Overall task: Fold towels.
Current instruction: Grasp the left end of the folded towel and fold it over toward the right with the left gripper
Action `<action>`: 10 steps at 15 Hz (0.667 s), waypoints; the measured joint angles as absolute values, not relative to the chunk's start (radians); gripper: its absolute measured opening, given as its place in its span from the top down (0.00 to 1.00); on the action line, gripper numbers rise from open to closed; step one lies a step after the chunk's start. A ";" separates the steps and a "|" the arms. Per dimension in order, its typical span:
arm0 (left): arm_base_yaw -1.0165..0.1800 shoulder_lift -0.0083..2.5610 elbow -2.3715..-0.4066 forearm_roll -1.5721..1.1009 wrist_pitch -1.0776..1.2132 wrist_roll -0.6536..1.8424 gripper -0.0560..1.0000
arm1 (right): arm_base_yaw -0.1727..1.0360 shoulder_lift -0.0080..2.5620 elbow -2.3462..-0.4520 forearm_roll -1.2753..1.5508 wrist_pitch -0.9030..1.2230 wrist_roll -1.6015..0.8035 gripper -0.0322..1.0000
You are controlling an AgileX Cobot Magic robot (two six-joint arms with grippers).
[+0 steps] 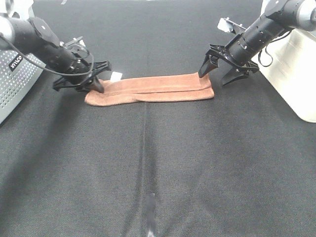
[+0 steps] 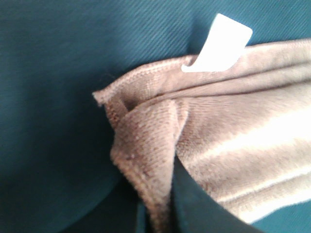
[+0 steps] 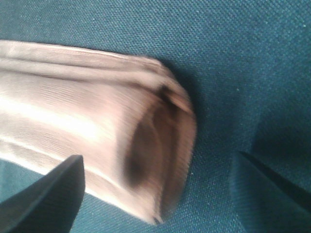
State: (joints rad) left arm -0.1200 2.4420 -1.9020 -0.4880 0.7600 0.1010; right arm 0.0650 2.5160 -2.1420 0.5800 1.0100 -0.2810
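The reddish-brown towel (image 1: 150, 90) lies on the black table as a long narrow strip, folded lengthwise. Its small white tag (image 1: 116, 76) sticks out at the left end and also shows in the left wrist view (image 2: 218, 43). My left gripper (image 1: 97, 86) is down at the strip's left end. There the towel's corner (image 2: 146, 160) is bunched up against one black finger (image 2: 194, 208), and the gripper looks shut on it. My right gripper (image 1: 217, 74) is open just above the strip's right end (image 3: 146, 145), with its fingers (image 3: 53, 194) spread apart and holding nothing.
A white box (image 1: 291, 74) stands at the right edge behind the right arm. A grey perforated housing (image 1: 12, 84) stands at the left edge. The black cloth table (image 1: 158, 173) stretches toward the front.
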 joint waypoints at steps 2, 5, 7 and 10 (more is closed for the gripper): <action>-0.111 2.398 -1.949 -0.299 0.841 0.000 0.88 | 0.065 2.516 -2.142 0.580 1.010 -0.278 0.23; -0.124 2.374 -2.083 -0.191 0.987 -0.081 0.88 | 0.065 2.516 -2.142 0.580 1.015 -0.278 0.23; -0.165 2.374 -2.143 -0.258 1.005 -0.087 0.88 | 0.065 2.516 -2.142 0.580 1.020 -0.278 0.23; -0.270 2.378 -2.167 -0.376 0.933 -0.108 0.88 | 0.065 2.516 -2.142 0.559 1.041 -0.278 0.23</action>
State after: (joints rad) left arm -0.2700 2.3780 -2.1670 -0.3760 0.9330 -0.1080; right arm 0.0650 2.5160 -2.1420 0.5590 1.0410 -0.2780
